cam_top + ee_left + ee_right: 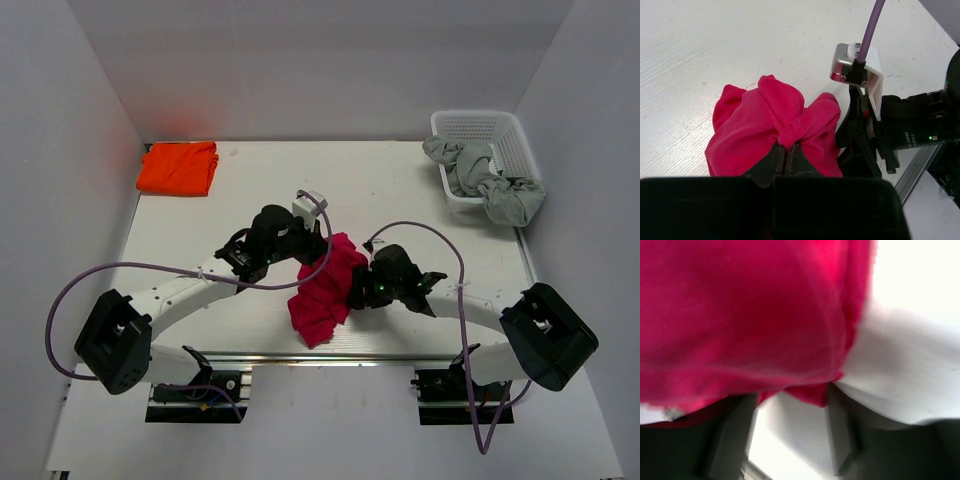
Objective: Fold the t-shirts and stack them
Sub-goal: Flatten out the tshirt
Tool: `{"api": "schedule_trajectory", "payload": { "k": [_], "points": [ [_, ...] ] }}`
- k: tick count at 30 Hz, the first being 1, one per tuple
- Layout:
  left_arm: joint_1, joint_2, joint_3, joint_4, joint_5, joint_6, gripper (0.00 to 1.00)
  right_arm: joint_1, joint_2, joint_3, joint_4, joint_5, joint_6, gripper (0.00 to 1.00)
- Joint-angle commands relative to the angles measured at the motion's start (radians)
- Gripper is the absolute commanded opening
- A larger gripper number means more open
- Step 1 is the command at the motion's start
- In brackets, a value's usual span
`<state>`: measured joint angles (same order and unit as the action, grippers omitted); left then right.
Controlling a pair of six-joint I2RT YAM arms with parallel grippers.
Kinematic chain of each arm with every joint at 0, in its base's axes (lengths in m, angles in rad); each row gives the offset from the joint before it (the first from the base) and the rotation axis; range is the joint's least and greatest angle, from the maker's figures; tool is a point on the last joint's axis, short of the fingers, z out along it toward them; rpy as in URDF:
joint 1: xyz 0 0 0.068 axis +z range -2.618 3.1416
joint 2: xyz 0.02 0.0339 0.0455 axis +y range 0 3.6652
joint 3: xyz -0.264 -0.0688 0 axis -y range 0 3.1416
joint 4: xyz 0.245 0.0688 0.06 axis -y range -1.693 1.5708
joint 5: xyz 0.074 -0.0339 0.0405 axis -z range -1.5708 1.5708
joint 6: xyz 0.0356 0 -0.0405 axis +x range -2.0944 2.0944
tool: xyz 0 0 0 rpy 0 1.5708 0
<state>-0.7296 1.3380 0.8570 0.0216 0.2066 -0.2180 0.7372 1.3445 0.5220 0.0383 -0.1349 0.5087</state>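
Note:
The magenta-red t-shirt (325, 288) lies bunched up near the table's front edge, between both arms. My left gripper (316, 243) is at its far side, shut on a pinched fold of the shirt (760, 125), as the left wrist view (788, 149) shows. My right gripper (356, 290) is at the shirt's right side. In the right wrist view (790, 415) its jaws stand apart, with the shirt's edge (740, 315) hanging blurred just above and between them. The orange t-shirt (178, 167) lies folded at the back left corner.
A white basket (510, 128) stands at the back right, with grey cloth (495, 185) spilling over its front rim. White walls close in the table on three sides. The right arm's wrist camera (857, 67) is close beside my left gripper.

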Motion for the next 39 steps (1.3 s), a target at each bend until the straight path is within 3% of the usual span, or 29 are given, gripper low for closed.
{"api": "schedule_trajectory", "payload": {
  "k": [1,3,4,5,8,14,18,22,25,27,30,33,35,37,39],
  "points": [
    [-0.005,-0.057,-0.007,-0.006,-0.035,0.006,0.0,0.013,0.057,-0.002,0.038,0.164,0.033,0.57],
    [-0.005,-0.057,-0.007,-0.018,-0.061,-0.003,0.0,0.019,0.067,0.01,0.031,0.185,0.027,0.32],
    [-0.005,-0.057,0.002,-0.018,-0.061,-0.003,0.0,0.019,0.068,0.018,0.028,0.187,0.025,0.04],
    [-0.005,-0.057,0.002,-0.029,-0.073,-0.003,0.0,0.022,0.068,0.026,0.025,0.207,0.024,0.0],
    [-0.005,-0.057,0.028,-0.072,-0.151,-0.012,0.0,0.022,0.029,0.041,-0.008,0.212,0.004,0.0],
    [0.016,-0.075,0.134,-0.175,-0.441,-0.023,0.0,0.019,-0.111,0.085,-0.037,0.329,-0.022,0.0],
    [0.016,-0.085,0.287,-0.294,-0.746,-0.046,0.0,0.013,-0.246,0.165,-0.106,0.591,-0.021,0.0],
    [0.016,-0.114,0.392,-0.331,-0.858,-0.009,0.0,0.004,-0.353,0.258,-0.11,0.898,-0.032,0.0],
    [0.016,-0.14,0.445,-0.322,-0.921,0.011,0.0,-0.005,-0.39,0.336,-0.075,0.981,-0.102,0.0],
    [0.016,-0.164,0.496,-0.345,-0.998,0.011,0.0,-0.009,-0.403,0.369,-0.055,1.138,-0.176,0.0],
    [0.016,-0.187,0.545,-0.357,-1.023,0.037,0.0,-0.021,-0.435,0.441,0.096,1.253,-0.347,0.0],
    [0.016,-0.233,0.571,-0.318,-0.969,0.11,0.0,-0.027,-0.476,0.476,0.29,1.211,-0.579,0.0],
    [0.016,-0.261,0.58,-0.292,-0.896,0.156,0.0,-0.025,-0.49,0.553,0.317,1.192,-0.7,0.0],
    [0.016,-0.304,0.593,-0.279,-0.848,0.189,0.0,-0.024,-0.485,0.607,0.295,1.141,-0.735,0.0],
    [0.016,-0.339,0.608,-0.29,-0.706,0.239,0.0,-0.022,-0.492,0.697,0.252,1.054,-0.749,0.0]
  ]
}}
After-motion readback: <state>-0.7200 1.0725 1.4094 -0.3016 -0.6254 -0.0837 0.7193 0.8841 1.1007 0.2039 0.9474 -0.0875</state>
